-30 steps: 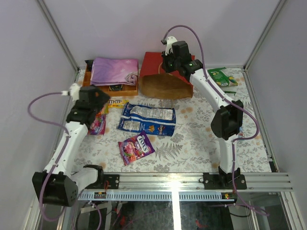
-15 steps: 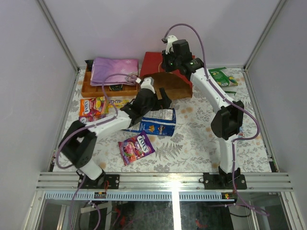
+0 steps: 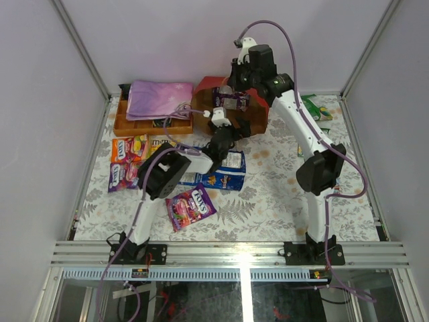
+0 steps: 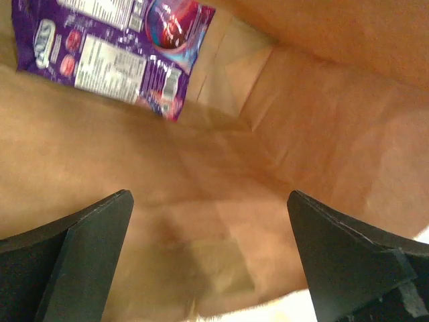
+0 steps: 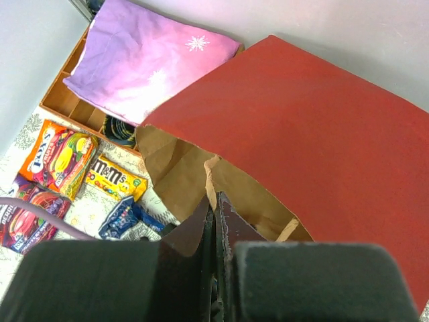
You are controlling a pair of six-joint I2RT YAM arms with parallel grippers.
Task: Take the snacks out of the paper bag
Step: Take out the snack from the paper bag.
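Red outside, brown kraft inside, the paper bag (image 5: 315, 134) sits at the far edge of the table (image 3: 281, 194), one glossy purple packet (image 4: 114, 50) within. My left gripper (image 4: 208, 194) gapes inside it; my right gripper (image 5: 215, 204) pinches its rim.

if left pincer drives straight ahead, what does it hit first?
Probably the brown inner wall of the paper bag: the open left pincer points at its creased far end. The purple packet lies up-left of that line. Depth is unclear.

The paper bag (image 4: 281, 134) is matt, creased kraft (the purple packet (image 4: 114, 47) glossy).
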